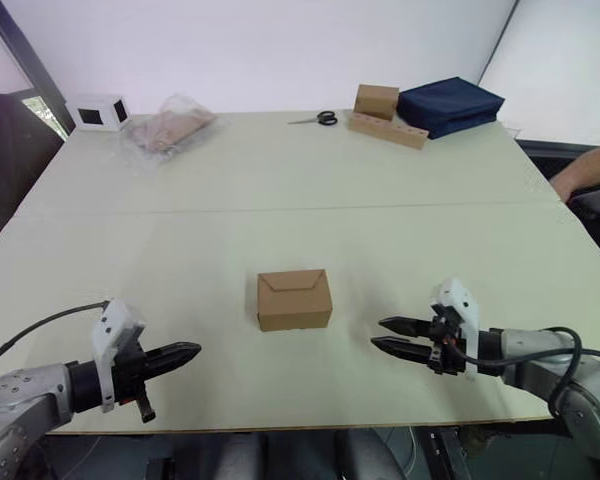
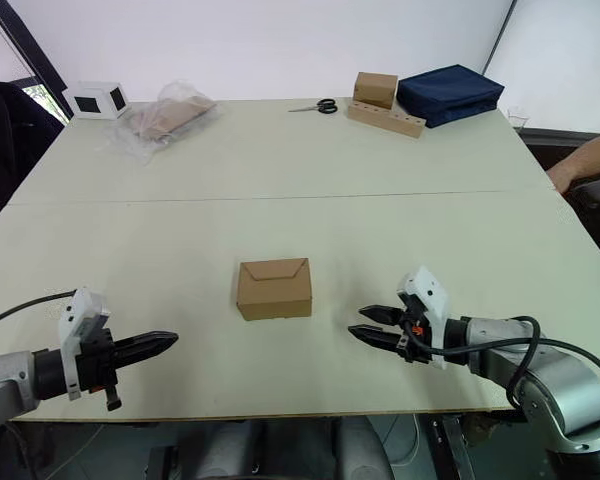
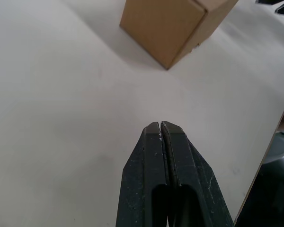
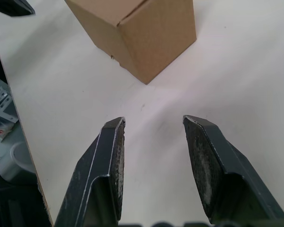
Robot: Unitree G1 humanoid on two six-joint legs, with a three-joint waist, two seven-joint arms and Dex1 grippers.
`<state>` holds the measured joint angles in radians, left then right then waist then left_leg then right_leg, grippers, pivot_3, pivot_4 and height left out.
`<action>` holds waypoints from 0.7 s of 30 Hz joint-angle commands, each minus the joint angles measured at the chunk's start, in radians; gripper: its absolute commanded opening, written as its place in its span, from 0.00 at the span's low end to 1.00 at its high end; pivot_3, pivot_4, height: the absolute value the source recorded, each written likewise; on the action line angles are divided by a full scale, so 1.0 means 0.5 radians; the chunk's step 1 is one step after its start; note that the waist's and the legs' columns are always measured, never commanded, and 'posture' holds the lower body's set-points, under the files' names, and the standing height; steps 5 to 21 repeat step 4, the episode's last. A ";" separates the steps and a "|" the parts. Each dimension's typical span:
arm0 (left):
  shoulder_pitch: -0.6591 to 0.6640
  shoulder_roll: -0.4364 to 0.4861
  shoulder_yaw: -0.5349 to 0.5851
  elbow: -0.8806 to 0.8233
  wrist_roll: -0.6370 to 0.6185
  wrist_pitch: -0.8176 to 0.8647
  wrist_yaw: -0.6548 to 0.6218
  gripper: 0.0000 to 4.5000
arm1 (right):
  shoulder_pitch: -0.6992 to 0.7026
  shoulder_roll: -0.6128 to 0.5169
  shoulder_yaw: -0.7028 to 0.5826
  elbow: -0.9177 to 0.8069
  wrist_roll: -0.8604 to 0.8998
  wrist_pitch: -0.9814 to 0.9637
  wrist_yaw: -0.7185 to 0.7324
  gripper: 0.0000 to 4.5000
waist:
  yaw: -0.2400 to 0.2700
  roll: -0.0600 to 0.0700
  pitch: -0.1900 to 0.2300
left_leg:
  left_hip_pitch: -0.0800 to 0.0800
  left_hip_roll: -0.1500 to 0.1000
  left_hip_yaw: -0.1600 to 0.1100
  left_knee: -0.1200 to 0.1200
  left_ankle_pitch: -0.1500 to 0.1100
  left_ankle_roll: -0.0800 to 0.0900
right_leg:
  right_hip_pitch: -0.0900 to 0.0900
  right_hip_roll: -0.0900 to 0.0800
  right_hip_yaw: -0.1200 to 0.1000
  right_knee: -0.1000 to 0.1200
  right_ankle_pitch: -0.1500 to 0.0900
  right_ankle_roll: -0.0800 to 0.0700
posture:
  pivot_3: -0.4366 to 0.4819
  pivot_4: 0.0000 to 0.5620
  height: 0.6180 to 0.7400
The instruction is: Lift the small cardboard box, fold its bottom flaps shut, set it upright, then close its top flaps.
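The left tool (image 1: 185, 354) hovered low over the tabletop (image 1: 280, 190) with its fingers pressed together; the right tool (image 1: 387, 335) had its fingers apart. Between them, touching neither, the small cardboard box (image 1: 294, 299) sat closed near the front edge.

It looked like a lab or test room. A big pale table (image 1: 280, 190) stood before bare white walls (image 1: 260, 45), with props set along its far edge: a white box (image 1: 98, 111), a plastic bag (image 1: 168, 126), scissors (image 1: 320, 119), cardboard pieces (image 1: 385, 115) and a navy bag (image 1: 450, 104). A person's arm (image 1: 585, 172) showed at the right edge.
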<state>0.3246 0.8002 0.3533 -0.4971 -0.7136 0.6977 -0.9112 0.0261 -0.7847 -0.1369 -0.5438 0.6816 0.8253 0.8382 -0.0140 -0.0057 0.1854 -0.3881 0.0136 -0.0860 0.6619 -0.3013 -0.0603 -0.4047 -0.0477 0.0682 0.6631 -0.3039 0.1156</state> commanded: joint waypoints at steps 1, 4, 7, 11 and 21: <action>-0.072 -0.020 -0.032 0.011 0.014 -0.048 0.013 0.00 | -0.020 -0.028 -0.049 -0.028 0.018 -0.041 0.011 0.44 | 0.001 0.000 0.000 | 0.000 0.000 0.000 0.000 0.000 0.000 | 0.000 0.000 0.000 0.000 0.000 0.000 | 0.48 0.27 1.00; -0.081 -0.031 -0.043 0.020 0.018 -0.051 0.018 0.00 | -0.038 -0.037 -0.031 -0.008 0.005 -0.046 0.021 0.44 | -0.001 0.000 0.000 | 0.000 0.000 0.000 0.000 0.000 0.000 | 0.000 0.000 0.000 0.000 0.000 0.000 | 0.48 0.27 1.00; -0.081 -0.031 -0.043 0.020 0.018 -0.051 0.018 0.00 | -0.038 -0.037 -0.031 -0.008 0.005 -0.046 0.021 0.44 | -0.001 0.000 0.000 | 0.000 0.000 0.000 0.000 0.000 0.000 | 0.000 0.000 0.000 0.000 0.000 0.000 | 0.48 0.27 1.00; -0.081 -0.031 -0.043 0.020 0.018 -0.051 0.018 0.00 | -0.038 -0.037 -0.031 -0.008 0.005 -0.046 0.021 0.44 | -0.001 0.000 0.000 | 0.000 0.000 0.000 0.000 0.000 0.000 | 0.000 0.000 0.000 0.000 0.000 0.000 | 0.48 0.27 1.00; -0.081 -0.031 -0.043 0.020 0.018 -0.051 0.018 0.00 | -0.038 -0.037 -0.031 -0.008 0.005 -0.046 0.021 0.44 | -0.001 0.000 0.000 | 0.000 0.000 0.000 0.000 0.000 0.000 | 0.000 0.000 0.000 0.000 0.000 0.000 | 0.48 0.27 1.00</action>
